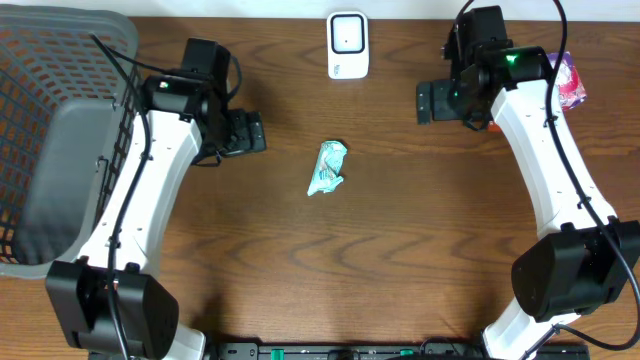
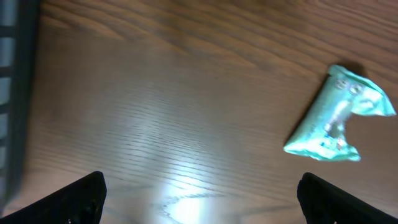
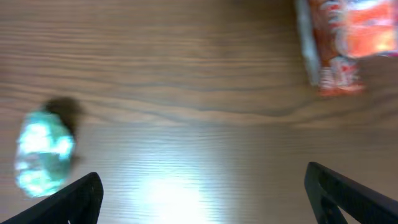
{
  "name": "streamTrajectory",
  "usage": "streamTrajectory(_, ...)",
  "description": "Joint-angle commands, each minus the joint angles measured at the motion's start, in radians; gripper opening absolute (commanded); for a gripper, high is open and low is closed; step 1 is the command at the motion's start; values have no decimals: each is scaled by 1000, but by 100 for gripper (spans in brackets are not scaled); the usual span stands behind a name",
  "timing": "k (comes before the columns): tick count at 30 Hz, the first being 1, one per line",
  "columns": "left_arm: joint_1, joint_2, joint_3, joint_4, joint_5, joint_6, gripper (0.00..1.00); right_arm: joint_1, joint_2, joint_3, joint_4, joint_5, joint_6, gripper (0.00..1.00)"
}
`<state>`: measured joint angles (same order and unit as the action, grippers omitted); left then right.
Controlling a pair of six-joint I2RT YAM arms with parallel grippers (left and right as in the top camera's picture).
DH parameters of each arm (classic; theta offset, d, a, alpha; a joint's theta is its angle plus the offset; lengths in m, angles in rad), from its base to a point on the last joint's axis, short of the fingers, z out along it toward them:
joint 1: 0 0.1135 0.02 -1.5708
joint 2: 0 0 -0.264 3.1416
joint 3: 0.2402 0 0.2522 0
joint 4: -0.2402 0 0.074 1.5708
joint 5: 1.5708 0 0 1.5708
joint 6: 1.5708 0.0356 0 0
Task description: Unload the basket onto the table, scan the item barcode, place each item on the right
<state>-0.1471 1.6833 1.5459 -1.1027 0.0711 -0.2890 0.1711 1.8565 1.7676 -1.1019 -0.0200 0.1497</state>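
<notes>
A crumpled teal packet [image 1: 327, 168] lies flat on the wooden table near its middle. It shows at the right of the left wrist view as the teal packet [image 2: 339, 115] and at the lower left of the right wrist view as the teal packet [image 3: 43, 155]. A white barcode scanner [image 1: 348, 45] stands at the table's back edge. My left gripper [image 1: 250, 132] hovers open to the left of the packet, nothing between its fingers [image 2: 81, 199]. My right gripper [image 1: 428, 102] is open too, off to the packet's upper right, and holds nothing.
A grey mesh basket [image 1: 60, 150] fills the far left; its rim [image 2: 12, 93] edges the left wrist view. An orange-red packet [image 3: 345, 37] lies under the right arm, and a pink packet [image 1: 570, 80] sits at the far right edge.
</notes>
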Motion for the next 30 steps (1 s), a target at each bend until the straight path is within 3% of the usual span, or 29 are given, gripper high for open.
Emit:
streamTrajectory(1, 39, 11, 7, -8, -42, -25, 98, 2, -3, -2, 43, -217, 30, 99)
streamTrajectory(6, 75, 11, -5, -47, -42, -31, 98, 43, 15, -4, 92, -459, 30, 99)
streamTrajectory(17, 79, 11, -7, -60, -42, -31, 98, 270, 145, -4, 156, -332, 46, 99)
streamTrajectory(25, 79, 11, -7, -60, -42, -31, 98, 360, 287, -4, 181, -135, 336, 99)
streamTrajectory(30, 79, 11, -7, -60, -42, -31, 98, 369, 335, -4, 233, -179, 389, 84)
